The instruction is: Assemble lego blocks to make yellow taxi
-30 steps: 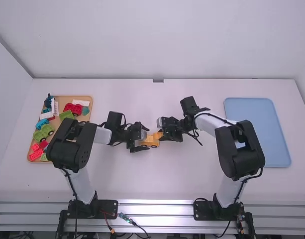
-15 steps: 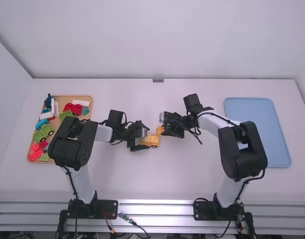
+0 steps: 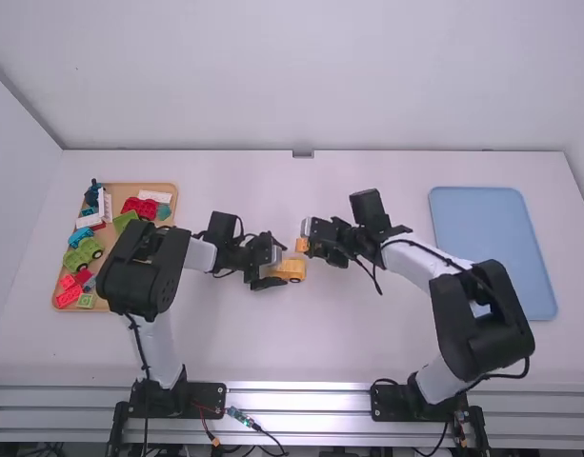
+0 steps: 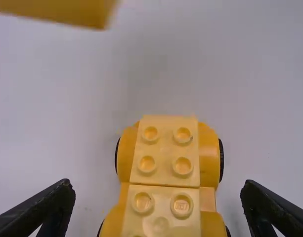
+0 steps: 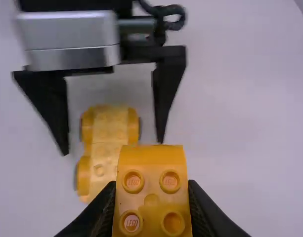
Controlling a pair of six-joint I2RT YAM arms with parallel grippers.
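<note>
The left gripper (image 3: 270, 269) is low over the table's middle, open around the yellow wheeled base (image 3: 291, 270). In the left wrist view, the left gripper (image 4: 157, 197) has its fingers apart on either side of the studded base (image 4: 165, 163), touching neither side. The right gripper (image 3: 308, 244), just beyond the base, is shut on a yellow block (image 3: 301, 245). In the right wrist view, the right gripper (image 5: 152, 197) pinches this studded block (image 5: 151, 197), with the base (image 5: 109, 128) below it. The block and base stand apart.
A wooden tray (image 3: 59, 297) with several coloured blocks lies at the far left, beside the left arm. A blue tray (image 3: 492, 248) lies on the right, close to the right arm's elbow.
The right gripper, with the yellow block, first moved right and then back left, ending higher than the base. The left gripper and base have hardly moved.
</note>
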